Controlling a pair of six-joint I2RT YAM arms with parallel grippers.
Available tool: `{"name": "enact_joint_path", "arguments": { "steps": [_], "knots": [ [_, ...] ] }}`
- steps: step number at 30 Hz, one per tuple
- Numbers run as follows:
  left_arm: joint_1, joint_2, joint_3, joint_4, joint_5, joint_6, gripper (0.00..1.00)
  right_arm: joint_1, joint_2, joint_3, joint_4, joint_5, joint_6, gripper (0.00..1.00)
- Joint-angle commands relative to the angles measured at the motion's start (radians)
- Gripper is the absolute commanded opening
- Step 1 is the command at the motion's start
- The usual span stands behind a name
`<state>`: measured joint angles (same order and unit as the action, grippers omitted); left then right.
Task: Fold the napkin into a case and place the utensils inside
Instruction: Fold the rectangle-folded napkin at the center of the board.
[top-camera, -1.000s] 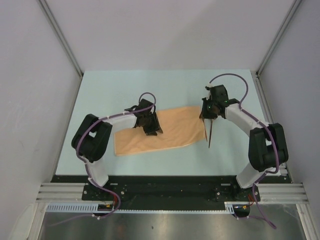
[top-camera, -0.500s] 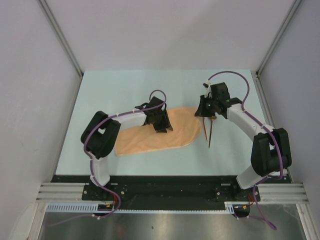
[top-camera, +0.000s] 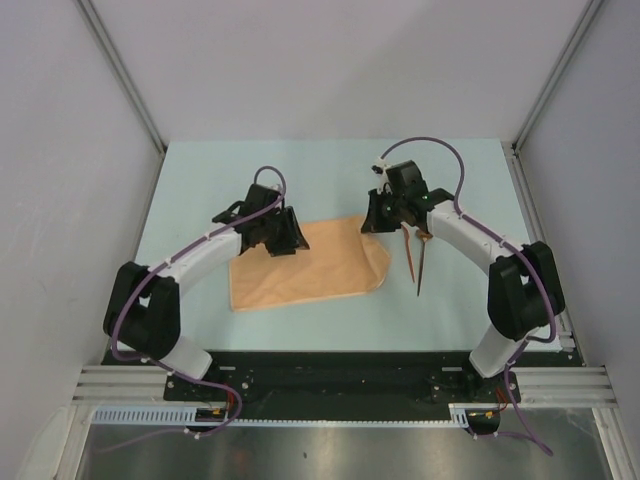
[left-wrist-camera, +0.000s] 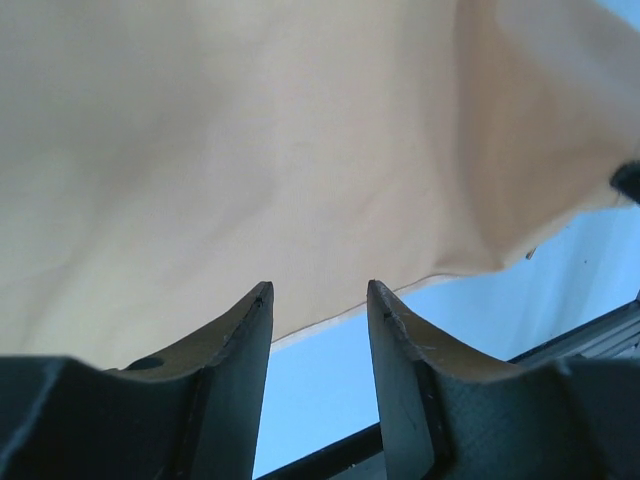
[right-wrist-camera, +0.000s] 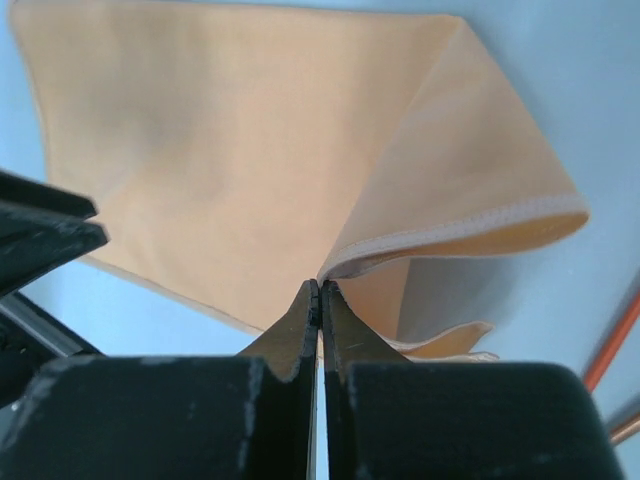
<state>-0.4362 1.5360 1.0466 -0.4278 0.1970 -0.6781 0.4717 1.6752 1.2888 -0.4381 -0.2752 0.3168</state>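
Observation:
The peach-orange napkin lies on the pale blue table, its right side lifted and curled over. It also shows in the left wrist view and the right wrist view. My right gripper is shut on the napkin's hemmed edge and holds it up above the lower layer. My left gripper is open and empty over the napkin. The two reddish-brown utensils lie on the table just right of the napkin, and one shows in the right wrist view.
White walls close in the table on the left, back and right. A black rail runs along the near edge by the arm bases.
My right gripper has moved left, carrying the napkin's right edge over toward the middle. My left gripper has risen and moved a little left, still over the napkin.

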Motion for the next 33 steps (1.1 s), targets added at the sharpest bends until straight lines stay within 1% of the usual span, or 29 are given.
{"name": "enact_joint_path", "arguments": {
  "steps": [1, 4, 6, 8, 11, 12, 16, 18, 19, 22, 23, 24, 27, 33],
  "knots": [
    [0.008, -0.065, 0.001, -0.04, 0.019, 0.058, 0.47, 0.024, 0.02, 0.072, 0.002, 0.03, -0.012, 0.0],
    [0.037, -0.088, -0.029, -0.043, 0.038, 0.049, 0.47, 0.051, 0.046, 0.093, 0.01, 0.019, -0.001, 0.0],
    [0.069, -0.121, -0.063, -0.046, 0.035, 0.049, 0.47, 0.091, 0.064, 0.127, 0.01, 0.021, 0.004, 0.0],
    [0.096, -0.149, -0.088, -0.055, 0.0, 0.046, 0.47, 0.131, 0.101, 0.177, 0.012, 0.016, 0.011, 0.0],
    [0.177, -0.203, -0.126, -0.095, -0.042, 0.022, 0.47, 0.171, 0.164, 0.237, 0.01, 0.002, 0.048, 0.0],
    [0.224, -0.214, -0.15, -0.101, -0.047, 0.012, 0.47, 0.198, 0.185, 0.282, 0.006, 0.008, 0.057, 0.0],
    [0.338, -0.316, -0.232, -0.091, -0.024, -0.012, 0.47, 0.266, 0.277, 0.388, 0.03, -0.031, 0.134, 0.0],
    [0.387, -0.335, -0.25, -0.089, -0.005, 0.002, 0.48, 0.289, 0.342, 0.44, 0.041, -0.047, 0.16, 0.0],
    [0.398, -0.336, -0.249, -0.106, -0.005, 0.02, 0.48, 0.307, 0.366, 0.486, 0.038, -0.05, 0.169, 0.0],
    [0.432, -0.336, -0.246, -0.132, -0.001, 0.051, 0.48, 0.34, 0.431, 0.549, 0.061, -0.065, 0.218, 0.0],
    [0.432, -0.338, -0.247, -0.134, 0.002, 0.057, 0.48, 0.344, 0.445, 0.561, 0.07, -0.073, 0.24, 0.0],
    [0.464, -0.339, -0.249, -0.135, 0.005, 0.06, 0.48, 0.347, 0.472, 0.57, 0.078, -0.09, 0.252, 0.0],
    [0.49, -0.347, -0.254, -0.134, 0.018, 0.071, 0.48, 0.358, 0.511, 0.584, 0.131, -0.114, 0.3, 0.0],
    [0.51, -0.359, -0.263, -0.14, 0.019, 0.092, 0.48, 0.364, 0.58, 0.65, 0.153, -0.163, 0.337, 0.0]
  ]
}}
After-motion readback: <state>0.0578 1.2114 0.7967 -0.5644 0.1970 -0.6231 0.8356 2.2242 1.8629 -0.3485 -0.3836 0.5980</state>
